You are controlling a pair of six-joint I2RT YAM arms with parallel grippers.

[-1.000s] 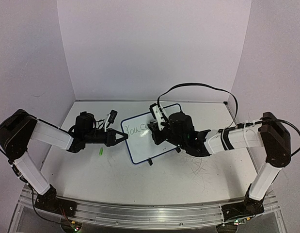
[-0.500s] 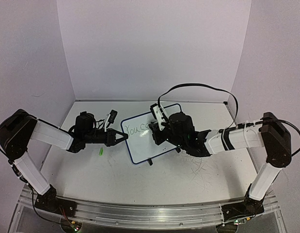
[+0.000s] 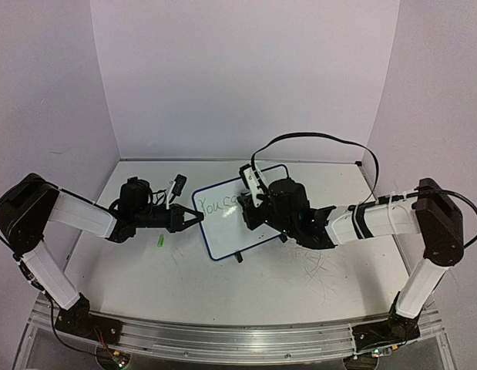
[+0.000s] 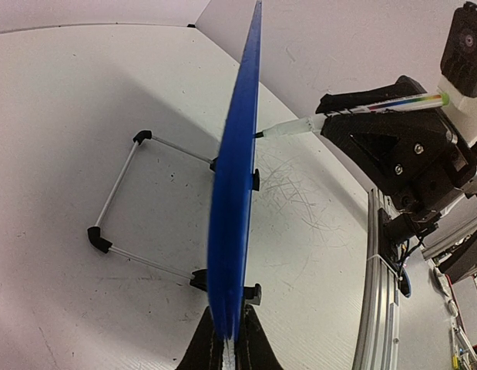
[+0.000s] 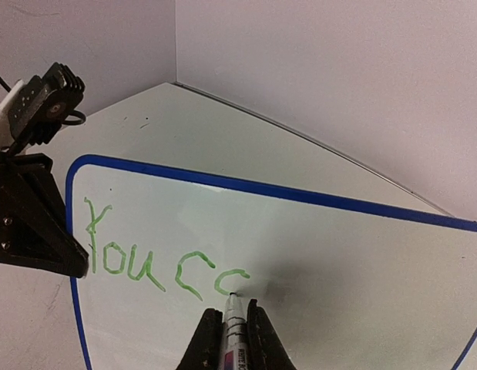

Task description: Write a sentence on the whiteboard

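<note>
The whiteboard [image 3: 240, 210], white with a blue rim, stands tilted at the table's middle. Green writing [image 5: 157, 258] on it reads "You c" plus a second curved stroke. My left gripper [image 3: 193, 220] is shut on the board's left edge; in the left wrist view the blue rim [image 4: 236, 185] runs up from between its jaws [image 4: 229, 339]. My right gripper [image 5: 228, 327] is shut on a green marker [image 5: 233, 324]. The marker tip touches the board at the end of the last stroke. The marker also shows in the left wrist view [image 4: 354, 113].
A small green marker cap [image 3: 159, 241] lies on the table left of the board. The board's wire stand with black feet [image 4: 138, 202] rests behind it. Grey scribble marks [image 3: 319, 270] cover the table at the front right. Walls close the back and sides.
The right gripper has shifted very slightly at the board with the marker. The left arm and the board have not moved.
</note>
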